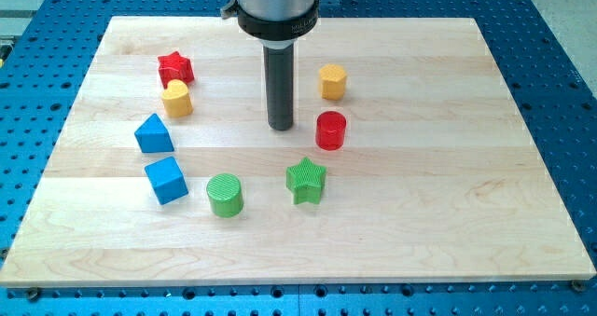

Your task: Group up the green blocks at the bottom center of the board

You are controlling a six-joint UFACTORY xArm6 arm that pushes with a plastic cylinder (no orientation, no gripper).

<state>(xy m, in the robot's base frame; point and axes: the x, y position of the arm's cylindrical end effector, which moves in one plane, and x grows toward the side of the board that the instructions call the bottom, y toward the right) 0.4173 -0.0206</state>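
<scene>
- Your rod's tip stands near the middle of the wooden board, touching no block; there are no jaws on this rig to open or close, only the bare rod.
- The green cylinder and green star sit below the tip, apart from each other, the cylinder toward the view's left and the star toward the view's right.
- The red cylinder stands just to the tip's right, close above the star; steer clear of it as you come round.
- Judged from here, bring the tip to the star's upper right and push it down-left toward the bottom centre.
- Then take the cylinder from its upper left, keeping off the blue cube beside it.
- Push through each block's centre, slowly, so that neither one spins away.
</scene>
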